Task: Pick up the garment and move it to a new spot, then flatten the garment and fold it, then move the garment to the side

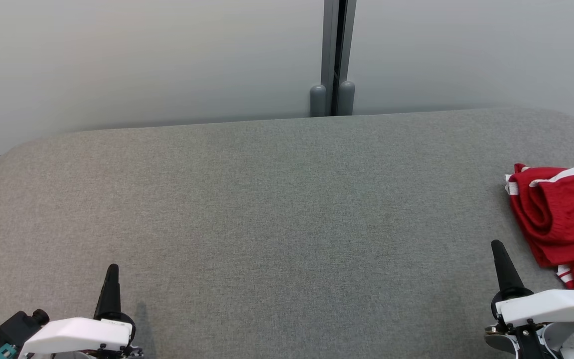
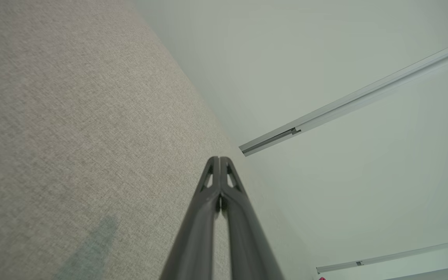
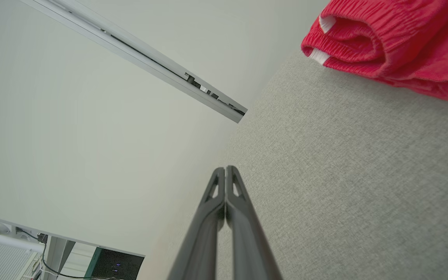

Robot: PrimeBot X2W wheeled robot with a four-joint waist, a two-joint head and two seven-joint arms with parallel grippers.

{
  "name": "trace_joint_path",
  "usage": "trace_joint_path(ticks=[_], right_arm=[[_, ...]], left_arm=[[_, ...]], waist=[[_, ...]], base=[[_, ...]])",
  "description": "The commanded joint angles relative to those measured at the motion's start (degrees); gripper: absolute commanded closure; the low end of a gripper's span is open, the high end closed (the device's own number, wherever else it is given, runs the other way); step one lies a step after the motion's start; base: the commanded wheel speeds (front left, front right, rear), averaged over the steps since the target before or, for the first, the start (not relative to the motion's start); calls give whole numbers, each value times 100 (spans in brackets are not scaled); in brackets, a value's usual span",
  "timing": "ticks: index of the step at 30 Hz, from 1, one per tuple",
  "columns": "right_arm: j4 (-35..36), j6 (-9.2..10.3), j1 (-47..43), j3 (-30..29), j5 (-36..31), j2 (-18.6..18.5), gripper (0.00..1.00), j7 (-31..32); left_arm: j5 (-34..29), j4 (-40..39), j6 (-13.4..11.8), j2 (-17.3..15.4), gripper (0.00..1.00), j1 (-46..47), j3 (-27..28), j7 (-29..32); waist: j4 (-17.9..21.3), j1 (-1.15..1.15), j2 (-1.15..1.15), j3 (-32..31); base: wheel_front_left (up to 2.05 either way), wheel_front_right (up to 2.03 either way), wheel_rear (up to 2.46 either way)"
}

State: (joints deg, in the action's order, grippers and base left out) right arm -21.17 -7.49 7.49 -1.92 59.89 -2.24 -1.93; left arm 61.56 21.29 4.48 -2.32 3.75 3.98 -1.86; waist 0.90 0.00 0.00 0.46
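1. Left gripper [image 1: 112,271]: the two dark fingers are pressed together tip to tip with nothing between them. It sits at the near left over the grey fabric table [image 1: 287,199], fingers pointing toward the far edge.
2. Right gripper [image 1: 498,248]: closed the same way, the fingers meeting along their length, and empty. It sits at the near right over the table.
3. Garment [image 1: 561,219]: red with white stripes, folded in a layered bundle at the right edge of the table and partly cut off by the frame. It lies to the right of the right gripper's tip and a little farther away, near it but not touching.
4. Right wrist view: a ribbed red band of the garment is rolled over on itself, with white trim showing at two spots. The cloth rests on the weave.
5. Table: woven grey cover with rounded far corners.
6. Beyond the far edge are pale wall panels [image 1: 142,60], with a grey upright post [image 1: 334,55] at their joint.
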Motion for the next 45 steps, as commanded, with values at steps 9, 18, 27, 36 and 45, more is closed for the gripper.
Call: trace_joint_path(ticks=[9, 18, 27, 36, 45], right_arm=[[201, -1, -19, -111, 640, -57, 100, 179], [309, -1, -37, -184, 1138, -64, 100, 312], [397, -1, -63, -248, 1597, -69, 100, 432], [484, -1, -76, -296, 1982, -74, 100, 533], [558, -1, -102, -357, 2384, -78, 100, 635]], left_arm=[[606, -199, 80, -46, 100, 179, 77, 163], [1081, -304, 123, -50, 100, 210, 115, 291], [1522, -400, 171, -55, 100, 211, 150, 414], [1888, -480, 208, -59, 100, 238, 178, 519], [2270, -564, 240, -63, 100, 259, 207, 625]], waist=[[-13, 0, 0, -4], [-25, 0, 0, -8], [-37, 0, 0, -12], [-47, 0, 0, -15], [-59, 0, 0, -19]], base=[[0, 0, 0], [0, 0, 0], [0, 0, 0], [0, 0, 0], [0, 0, 0]])
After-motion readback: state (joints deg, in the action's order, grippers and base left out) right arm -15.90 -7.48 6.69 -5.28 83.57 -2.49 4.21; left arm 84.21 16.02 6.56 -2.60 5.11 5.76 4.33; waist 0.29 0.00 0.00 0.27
